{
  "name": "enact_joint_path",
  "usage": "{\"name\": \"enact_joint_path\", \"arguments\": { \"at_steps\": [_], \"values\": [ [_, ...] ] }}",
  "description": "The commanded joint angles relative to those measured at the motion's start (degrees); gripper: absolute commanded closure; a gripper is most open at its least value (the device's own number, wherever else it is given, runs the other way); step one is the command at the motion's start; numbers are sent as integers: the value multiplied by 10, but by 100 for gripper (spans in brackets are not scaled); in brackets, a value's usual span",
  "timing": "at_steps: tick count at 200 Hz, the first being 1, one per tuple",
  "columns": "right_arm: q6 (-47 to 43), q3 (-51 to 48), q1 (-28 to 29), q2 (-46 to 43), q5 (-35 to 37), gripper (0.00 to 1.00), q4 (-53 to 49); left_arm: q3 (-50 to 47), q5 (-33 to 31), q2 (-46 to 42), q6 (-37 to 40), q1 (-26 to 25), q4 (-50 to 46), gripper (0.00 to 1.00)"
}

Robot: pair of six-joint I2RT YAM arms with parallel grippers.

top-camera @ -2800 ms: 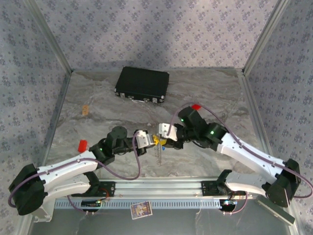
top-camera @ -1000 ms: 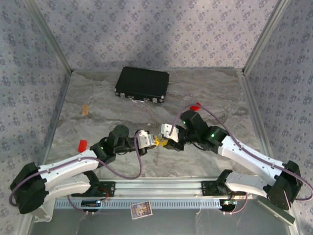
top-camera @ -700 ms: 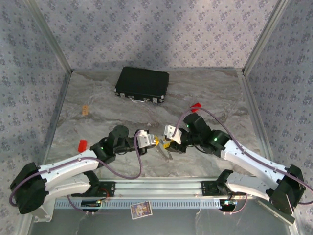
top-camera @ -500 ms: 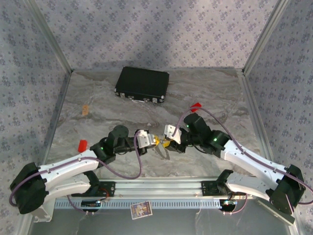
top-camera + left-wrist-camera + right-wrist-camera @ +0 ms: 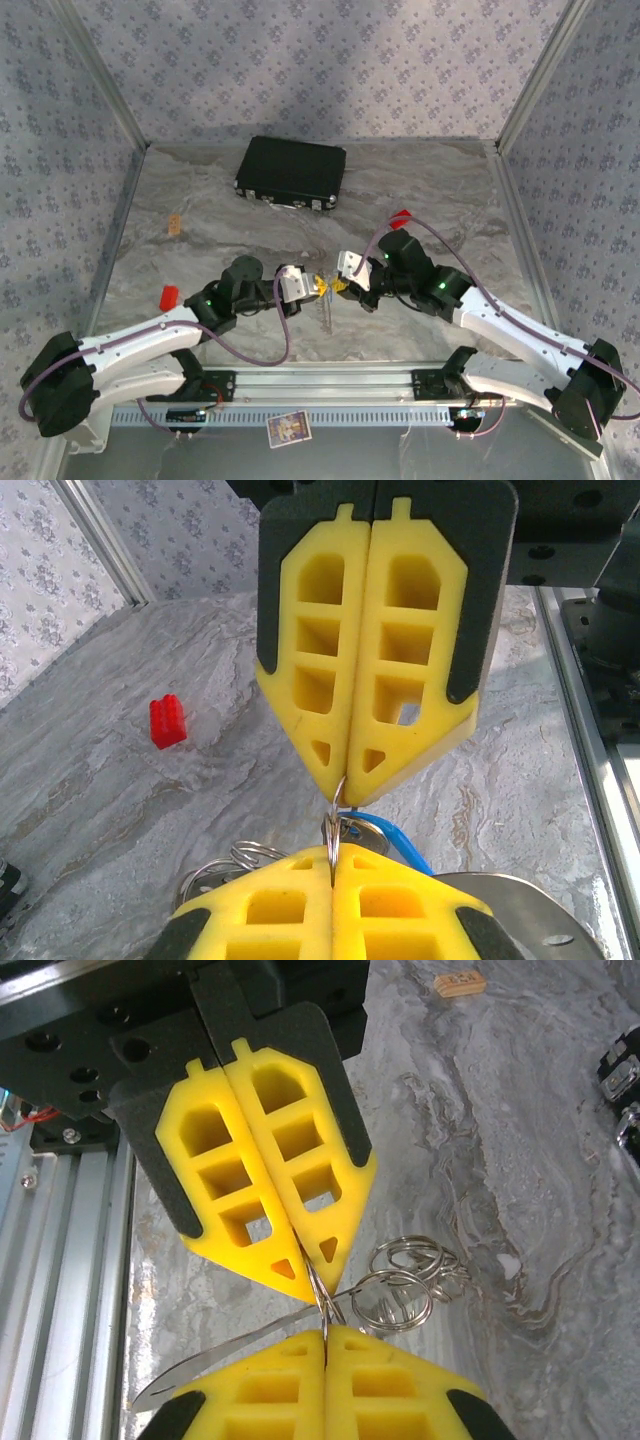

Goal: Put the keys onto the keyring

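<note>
Fig.: left gripper (image 5: 333,865) & right gripper (image 5: 345,775) meet tip to tip over table (image 5: 200,250) centre. Both are closed, each pinching the thin keyring (image 5: 331,830). Blue key (image 5: 400,842) mostly hidden behind fingers. Surface: grey marble; walls (image 5: 300,60) patterned. Right wrist cam shows a key blade (image 5: 215,1365), head cut off. Overhead cam adds black case (image 5: 290,172) at rear.

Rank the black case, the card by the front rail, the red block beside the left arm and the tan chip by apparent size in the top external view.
1. black case
2. card
3. red block
4. tan chip.
</note>
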Motion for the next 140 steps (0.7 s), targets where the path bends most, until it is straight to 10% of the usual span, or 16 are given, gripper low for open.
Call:
{"name": "enact_joint_path", "arguments": {
  "at_steps": [1,103,140],
  "values": [
    [4,4,-4,-6,7,100,-8,-1,12,-2,9,0,33,100],
    [44,-34,-31,19,-49,100,41,-33,9,-18,3,1,112,100],
    [47,-47,-32,-8,-40,81,69,-38,12,-13,-10,1,126,100]
  ]
}}
